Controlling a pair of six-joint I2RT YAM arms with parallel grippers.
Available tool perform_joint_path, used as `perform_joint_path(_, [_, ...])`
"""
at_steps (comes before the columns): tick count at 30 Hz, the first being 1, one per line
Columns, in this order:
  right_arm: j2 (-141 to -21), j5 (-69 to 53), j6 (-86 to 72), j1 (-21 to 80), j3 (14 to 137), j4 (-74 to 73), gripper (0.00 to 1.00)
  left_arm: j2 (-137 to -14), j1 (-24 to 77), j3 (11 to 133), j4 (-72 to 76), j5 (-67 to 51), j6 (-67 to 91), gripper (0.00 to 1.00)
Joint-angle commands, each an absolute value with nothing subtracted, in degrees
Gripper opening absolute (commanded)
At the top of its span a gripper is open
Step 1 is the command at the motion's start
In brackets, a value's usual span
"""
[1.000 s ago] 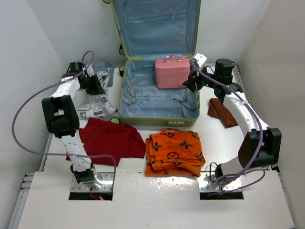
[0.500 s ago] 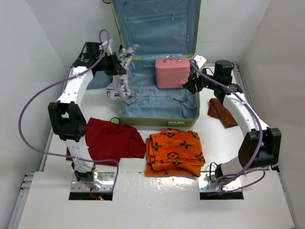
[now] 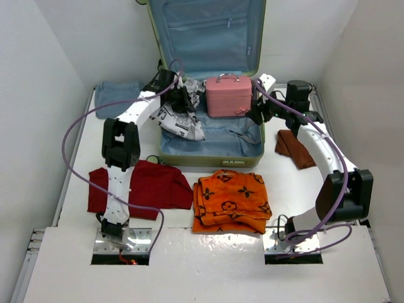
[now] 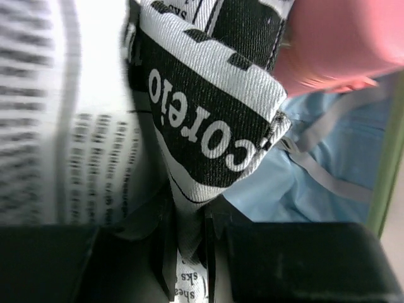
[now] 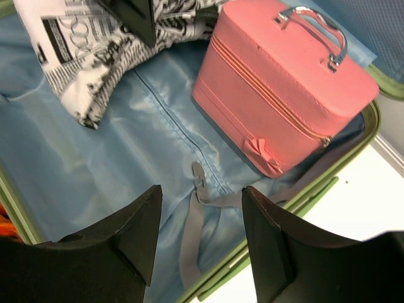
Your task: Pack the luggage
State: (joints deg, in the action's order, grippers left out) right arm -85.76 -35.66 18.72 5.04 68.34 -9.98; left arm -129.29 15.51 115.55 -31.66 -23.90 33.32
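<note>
**Packing in progress**

Left gripper clamped on newsprint-patterned garment, draped into left half of luggage. Luggage open at far middle of table, lid upright. Right gripper with fingers parted, above right side, near pink case inside.

Top of luggage beyond frame; left hand seemingly half-hidden among printed cloth

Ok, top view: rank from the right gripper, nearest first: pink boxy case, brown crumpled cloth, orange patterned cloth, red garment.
1. Pink boxy case, inside luggage, beside right gripper
2. Brown cloth, right of luggage
3. Orange patterned cloth, near centre
4. Red garment, near left
</note>
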Motion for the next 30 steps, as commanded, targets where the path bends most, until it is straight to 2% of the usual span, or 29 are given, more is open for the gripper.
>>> perform_joint_path(1, [-83.76, -35.16, 19.77, 4.66, 69.17, -10.63, 0.54, -130.69, 17.14, 115.67, -24.62, -29.00, 40.24, 0.00])
perform_joint_path(6, [-83.32, -34.80, 20.30, 4.04, 68.82, -11.42, 0.54, -134.55, 18.80, 117.42, -17.50, -31.55, 48.05, 0.00])
perform_joint_path(12, [-83.41, -34.72, 21.18, 4.13, 68.55, -12.57, 0.54, -134.56, 19.42, 111.27, -2.74, -34.37, 55.73, 0.00])
perform_joint_path(13, [-83.41, -34.72, 21.27, 4.22, 68.55, -12.57, 0.54, -134.56, 19.42, 111.27, -2.72, -33.41, 55.03, 0.13])
perform_joint_path(15, [-83.50, -34.89, 22.06, 4.04, 68.99, -12.92, 0.54, -134.03, 19.42, 111.27, -3.33, -31.56, 53.10, 0.28])
perform_joint_path(16, [-83.41, -34.63, 22.15, 4.22, 68.91, -13.09, 0.54, -133.25, 18.73, 111.27, -5.52, -28.77, 50.13, 0.42])
perform_joint_path(18, [-83.50, -34.72, 22.32, 4.31, 68.82, -13.18, 0.54, -131.67, 17.41, 113.98, -10.69, -25.42, 43.73, 0.59])
perform_joint_path(19, [-83.50, -34.98, 22.41, 4.22, 68.64, -13.01, 0.54, -131.05, 16.71, 115.21, -12.90, -23.31, 41.07, 0.64])
perform_joint_path(22, [-83.32, -35.59, 21.54, 4.13, 68.20, -12.05, 0.55, -126.50, 15.30, 116.72, -18.17, -16.45, 31.42, 0.72])
perform_joint_path(28, [-83.15, -36.04, 20.39, 4.31, 67.76, -11.34, 0.56, -112.96, 6.52, 111.10, -19.34, -14.94, 18.30, 0.72])
perform_joint_path(30, [-83.06, -36.39, 20.22, 4.13, 67.50, -10.99, 0.56, -109.09, 1.69, 108.46, -19.34, -17.73, 9.00, 0.71])
